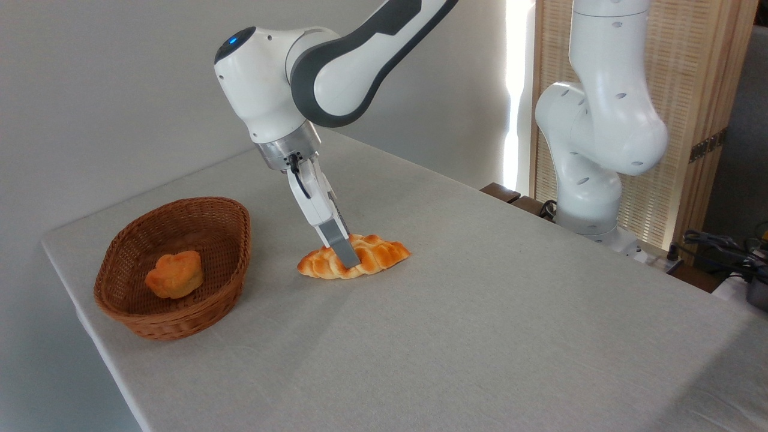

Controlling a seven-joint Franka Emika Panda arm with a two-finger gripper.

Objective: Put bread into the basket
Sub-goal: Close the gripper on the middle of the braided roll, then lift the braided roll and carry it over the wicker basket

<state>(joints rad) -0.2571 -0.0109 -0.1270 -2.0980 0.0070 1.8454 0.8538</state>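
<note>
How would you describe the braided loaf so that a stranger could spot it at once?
Start at the wicker basket on the table's left; just right of it, on the cloth, lies the braided loaf under the pincer. Unlike the small round bun inside the basket, it is long, plaited and pointed.

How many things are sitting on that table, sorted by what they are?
Braided bread loaves: 1, the bread lying on the table under the robot's hand.
Round buns: 1, the bun inside the basket.
Wicker baskets: 1, the basket.
Total: 3
</note>
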